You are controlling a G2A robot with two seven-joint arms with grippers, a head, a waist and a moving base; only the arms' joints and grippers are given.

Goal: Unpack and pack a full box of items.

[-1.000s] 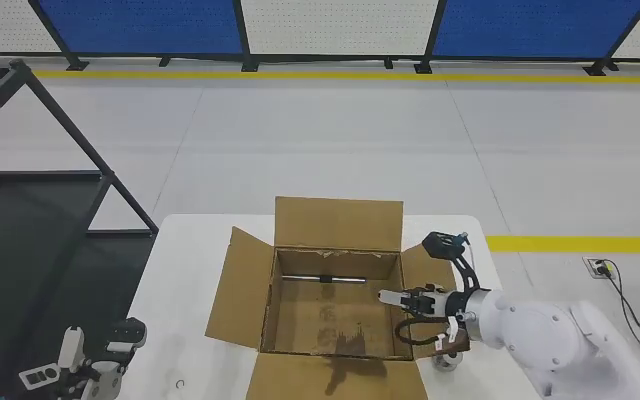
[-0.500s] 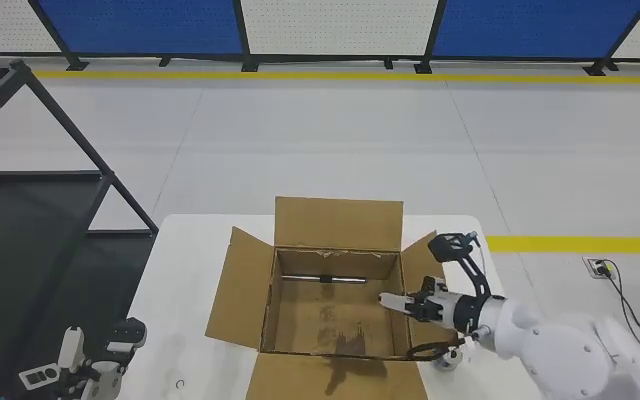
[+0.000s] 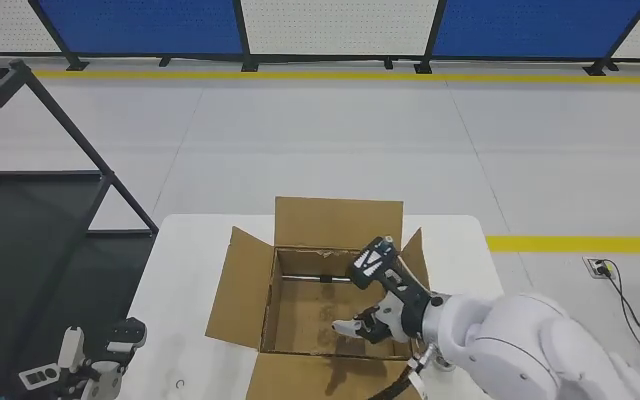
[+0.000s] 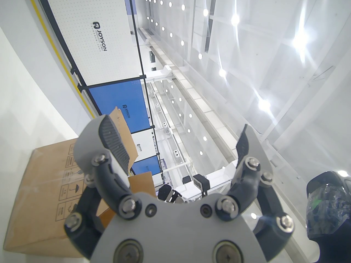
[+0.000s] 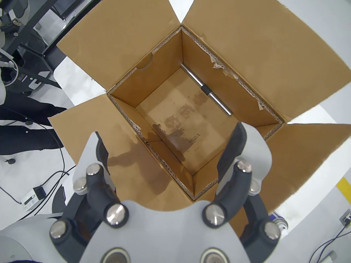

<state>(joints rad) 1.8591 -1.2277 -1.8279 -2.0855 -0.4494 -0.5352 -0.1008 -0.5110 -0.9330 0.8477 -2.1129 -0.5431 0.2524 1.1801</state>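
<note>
While flat, rod (image 3: 327, 278) along box wall (image 3: 340, 261)

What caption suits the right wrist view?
Open right gripper above an open cardboard box with one metal rod along its wall.

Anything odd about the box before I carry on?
Yes. The box has dark blotchy stains on its floor and a darker patch on one flap. The paper is torn along one wall's rim. A metal rod lies against that wall.
</note>
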